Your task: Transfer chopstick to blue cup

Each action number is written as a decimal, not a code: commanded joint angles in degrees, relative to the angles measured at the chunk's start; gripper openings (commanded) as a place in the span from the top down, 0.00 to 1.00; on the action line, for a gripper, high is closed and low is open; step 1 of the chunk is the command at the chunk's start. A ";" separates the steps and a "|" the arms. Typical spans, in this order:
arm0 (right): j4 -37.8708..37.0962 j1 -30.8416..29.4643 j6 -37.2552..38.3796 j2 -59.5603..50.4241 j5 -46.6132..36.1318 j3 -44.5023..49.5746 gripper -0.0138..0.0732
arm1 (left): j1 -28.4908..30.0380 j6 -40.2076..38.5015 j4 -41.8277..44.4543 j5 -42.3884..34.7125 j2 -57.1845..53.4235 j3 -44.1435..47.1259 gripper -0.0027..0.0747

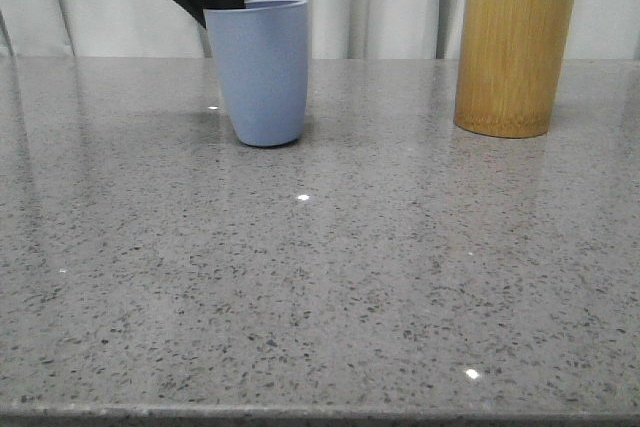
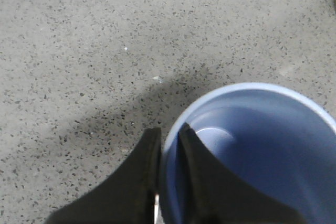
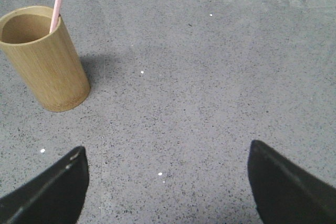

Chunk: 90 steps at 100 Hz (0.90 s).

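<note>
Grey speckled stone table (image 1: 320, 297): left gripper (image 2: 169, 145) pinches blue cup (image 1: 258, 72) rim, right gripper (image 3: 165, 182) wide, empty.

The blue cup (image 1: 262, 72), its rim between the black left gripper's (image 2: 169, 145) fingers, is a plain matte greyish blue. Beyond the black right gripper (image 3: 165, 174), the bamboo cylinder (image 3: 44, 59) is yellow-brown, the chopstick (image 3: 59, 1) inside it pale pink. The table (image 1: 320, 277) is grey with dark speckles.
</note>
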 commanded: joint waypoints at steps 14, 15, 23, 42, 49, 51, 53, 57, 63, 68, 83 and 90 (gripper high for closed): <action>-0.69 0.07 -0.67 0.68 -4.04 -1.84 0.13 | -0.58 -0.18 -1.94 -0.91 -2.33 -4.88 0.70; -0.69 0.07 -0.67 0.68 -4.04 -1.84 0.13 | -0.58 -0.18 -1.94 -0.76 -2.33 -5.05 0.68; -0.69 0.07 -0.67 0.68 -4.04 -1.84 0.13 | -0.58 -0.18 -1.94 0.80 -2.33 -6.82 0.54; -0.69 0.07 -0.67 0.68 -4.04 -1.84 0.13 | -0.58 -0.31 -1.94 5.41 -2.33 -10.80 0.30; -0.69 0.07 -0.67 0.68 -4.04 -1.84 0.13 | -0.58 -0.31 -1.94 7.84 -2.33 -12.39 0.30; -0.69 0.07 -0.67 0.68 -4.04 -1.84 0.13 | -0.58 -0.40 -1.94 8.53 -2.33 -12.72 0.30; -0.69 0.07 -0.67 0.68 -4.04 -1.84 0.13 | -0.58 -0.40 -1.94 9.18 -2.43 -13.23 0.30; -0.69 0.07 -0.67 0.68 -4.04 -1.84 0.13 | -0.45 -1.01 -1.94 10.07 -2.57 -14.11 0.30; -0.69 0.07 -0.67 0.68 -4.04 -1.84 0.13 | -0.33 -2.62 -1.41 10.12 -3.33 -14.81 0.30; -0.74 0.07 -0.67 0.68 -4.04 -1.84 0.13 | -0.01 -3.48 -0.77 9.63 -4.27 -14.80 0.30; -2.45 0.07 -0.67 0.68 -4.38 -1.84 0.13 | 2.07 -3.48 0.20 8.88 -7.63 -14.80 0.30; -2.77 0.07 -0.67 0.68 -4.38 -1.84 0.13 | 4.05 -3.58 0.30 9.36 -9.58 -14.69 0.30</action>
